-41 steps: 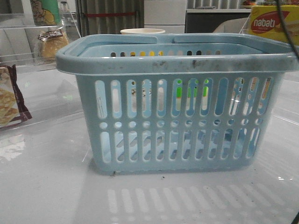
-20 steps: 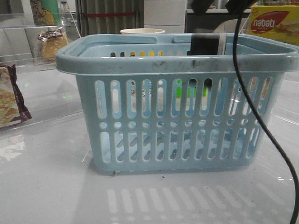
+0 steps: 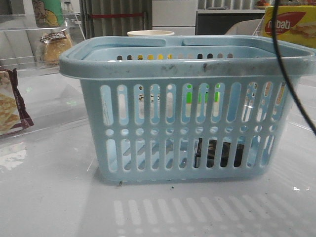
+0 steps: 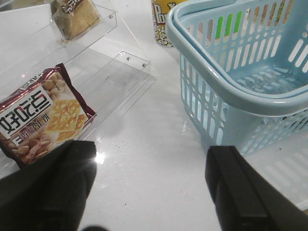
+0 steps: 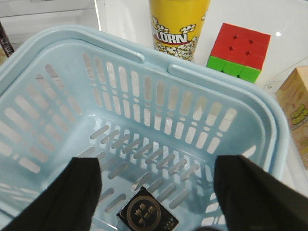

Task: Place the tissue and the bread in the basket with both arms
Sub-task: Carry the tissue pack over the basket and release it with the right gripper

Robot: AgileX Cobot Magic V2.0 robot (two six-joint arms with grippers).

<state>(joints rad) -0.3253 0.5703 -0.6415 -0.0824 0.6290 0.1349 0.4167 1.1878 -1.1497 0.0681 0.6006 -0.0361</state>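
The light blue basket stands mid-table; it also shows in the left wrist view and the right wrist view. The black tissue pack lies flat on the basket floor, and shows through the slots in the front view. My right gripper is open and empty, above the basket's inside, over the pack. The bread in its clear bag lies on a clear acrylic shelf at the far left. My left gripper is open and empty over bare table, left of the basket.
A maroon-edged cracker packet lies on the acrylic stand at the left. A yellow popcorn cup and a colour cube stand behind the basket. A nabati box is at the back right. A black cable hangs at the right.
Half a second ago my right gripper held the tissue pack at the basket's rim. The pack now lies on the basket floor and the gripper has left the front view.
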